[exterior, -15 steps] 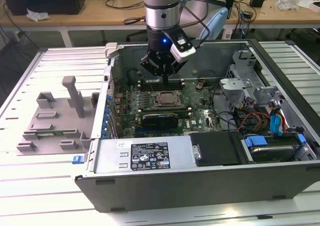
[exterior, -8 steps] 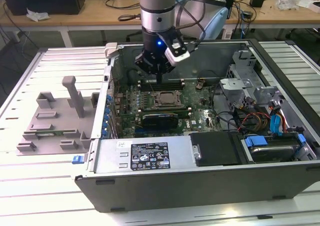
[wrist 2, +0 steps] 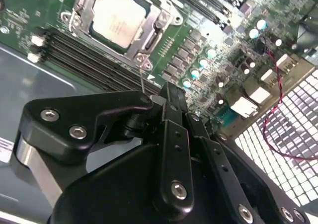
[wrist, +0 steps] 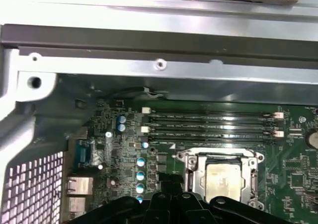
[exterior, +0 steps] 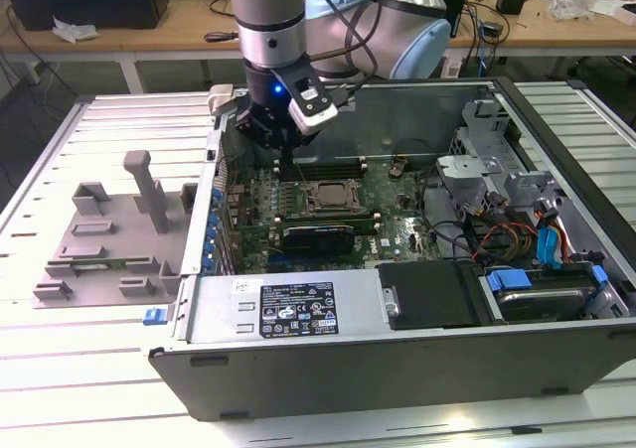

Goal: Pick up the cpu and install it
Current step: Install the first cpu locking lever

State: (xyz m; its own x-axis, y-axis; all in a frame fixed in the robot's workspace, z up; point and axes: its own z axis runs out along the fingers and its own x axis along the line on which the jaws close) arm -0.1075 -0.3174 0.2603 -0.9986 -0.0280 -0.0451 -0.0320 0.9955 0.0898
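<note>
Black gripper [wrist 2: 168,91] linkage with bolted joints, nearest the lens in the second wrist view; fingers drawn together at the tips, nothing between them.

Location, read as a clock face on the exterior view: gripper hangs inside the open computer case [exterior: 447,364], at about eleven o'clock from the socket [exterior: 328,196], near the memory slots [exterior: 316,166] and apart from the board.

Item: cpu [wrist 2: 119,16]; flat square chip with a pale silver top; lies within the socket's metal frame on the green motherboard [wrist: 293,169]; no contact with the gripper. Whether the frame is latched cannot be told.

Adjacent: row of round capacitors [wrist 2: 202,63] beside the socket; red-and-black cable [wrist 2: 271,110] by the rear ports; dark expansion card [exterior: 318,237] at six o'clock from the socket.

Outside the case: grey plastic tray [exterior: 89,254] with upright blocks, at nine o'clock, on the slatted table [exterior: 60,369].

Hazards, as judged: a chip sitting slightly skewed would bend the socket contacts under any pressure; closed fingertips dipping low would scratch the chip's top or knock the capacitors and memory-slot clips; the loose cable could snag the linkage on a sideways swing; the case wall is near the wrist and leaves little room.
</note>
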